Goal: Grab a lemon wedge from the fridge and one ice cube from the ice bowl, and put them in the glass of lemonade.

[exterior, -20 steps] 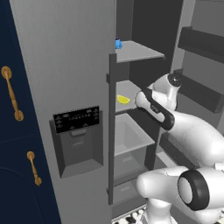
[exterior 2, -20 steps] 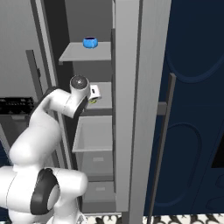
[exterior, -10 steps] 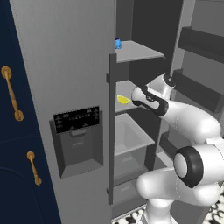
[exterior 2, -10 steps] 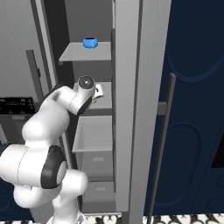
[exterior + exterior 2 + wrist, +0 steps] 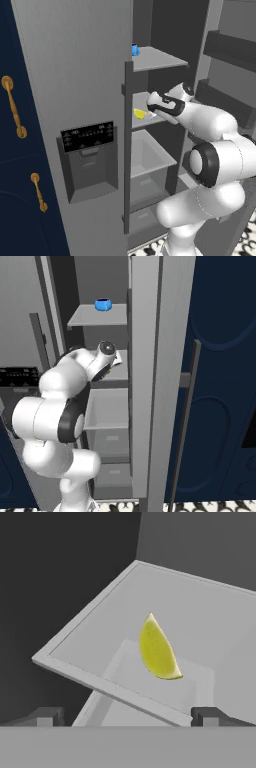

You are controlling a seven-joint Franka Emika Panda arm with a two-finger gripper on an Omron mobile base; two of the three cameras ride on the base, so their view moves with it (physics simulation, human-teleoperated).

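The white arm rises from the base, bends at a bulky elbow, and reaches forward and up into the open fridge, its forearm level with the middle shelf. The hand points in over that shelf's front edge. The gripper has its jaws spread wide with nothing between them (the two dark tips sit far apart at the bottom of the hand view). Just past the tips lies the shelf's pale front rim, and beyond it the lemon wedge rests on the shelf, apart from the tips, its pointed end away from the hand. From the left base view the wedge sits near the shelf's left front, just beside the hand. Farther up, a small blue object stands on the top shelf.
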